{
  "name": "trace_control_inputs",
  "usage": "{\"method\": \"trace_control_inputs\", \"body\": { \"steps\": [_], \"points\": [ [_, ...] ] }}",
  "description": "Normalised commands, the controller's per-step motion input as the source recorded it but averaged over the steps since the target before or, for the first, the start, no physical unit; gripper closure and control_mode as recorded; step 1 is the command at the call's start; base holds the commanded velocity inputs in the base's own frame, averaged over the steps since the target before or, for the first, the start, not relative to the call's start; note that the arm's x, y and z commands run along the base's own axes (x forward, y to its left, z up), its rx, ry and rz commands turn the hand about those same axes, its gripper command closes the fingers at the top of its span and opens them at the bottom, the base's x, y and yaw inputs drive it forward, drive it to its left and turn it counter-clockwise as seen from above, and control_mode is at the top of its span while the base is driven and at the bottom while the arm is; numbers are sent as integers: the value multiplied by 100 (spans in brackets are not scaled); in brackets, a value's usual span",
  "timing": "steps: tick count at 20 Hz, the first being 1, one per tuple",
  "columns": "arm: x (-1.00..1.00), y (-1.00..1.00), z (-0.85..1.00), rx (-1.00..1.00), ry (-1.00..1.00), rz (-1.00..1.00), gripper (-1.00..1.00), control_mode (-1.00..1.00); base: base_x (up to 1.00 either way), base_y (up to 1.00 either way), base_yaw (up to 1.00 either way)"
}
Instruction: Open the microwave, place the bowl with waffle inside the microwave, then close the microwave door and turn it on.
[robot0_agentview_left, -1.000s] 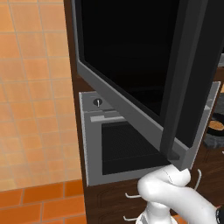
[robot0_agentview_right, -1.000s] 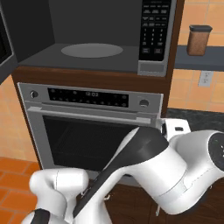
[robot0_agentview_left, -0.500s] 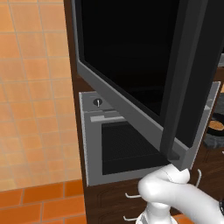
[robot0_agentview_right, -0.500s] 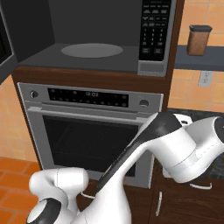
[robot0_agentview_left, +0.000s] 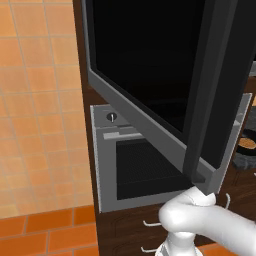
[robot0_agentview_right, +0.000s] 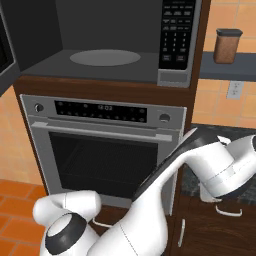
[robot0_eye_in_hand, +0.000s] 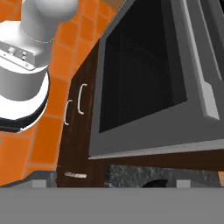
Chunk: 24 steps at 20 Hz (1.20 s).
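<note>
Claw spread wide, with nothing between the two tips. Low down on the right, by the dark speckled counter next to the oven.

Microwave up above the oven, with the microwave door swung out wide to the left. Bare round plate inside, ready for the bowl.

Bowl with waffle down on that counter to the right of the oven, just past the edge of the open door in the left base view. Much lower than the microwave, and off to its right. Only one arm here, so no choice of hand. Round bowl, so no long side to line up with.

From the hand camera, a dark curved shape at the very bottom, between the tips: maybe the rim of the bowl, close under the claw, but too cut off to be sure. In the right base view, the big white arm in front of the counter, so no sight of the bowl or the claw tips there. In the left base view, bowl cut off by the picture's edge.
</note>
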Motion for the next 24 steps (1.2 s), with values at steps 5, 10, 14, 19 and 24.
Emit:
{"method": "trace_control_inputs", "body": {
  "steps": [5, 10, 14, 19, 24],
  "points": [
    [42, -37, -43, 2, 8, 0, -100, -100, 0, 0, 0],
    [35, -10, -39, 8, 1, 1, -100, -100, 0, 0, 0],
    [21, -1, -28, 10, 0, 7, -100, -100, 0, 0, 0],
    [28, 0, -34, 6, 0, 5, -100, -100, 0, 0, 0],
    [30, -2, -39, 1, 0, 0, -100, -100, 0, 0, 0]
  ]
}}
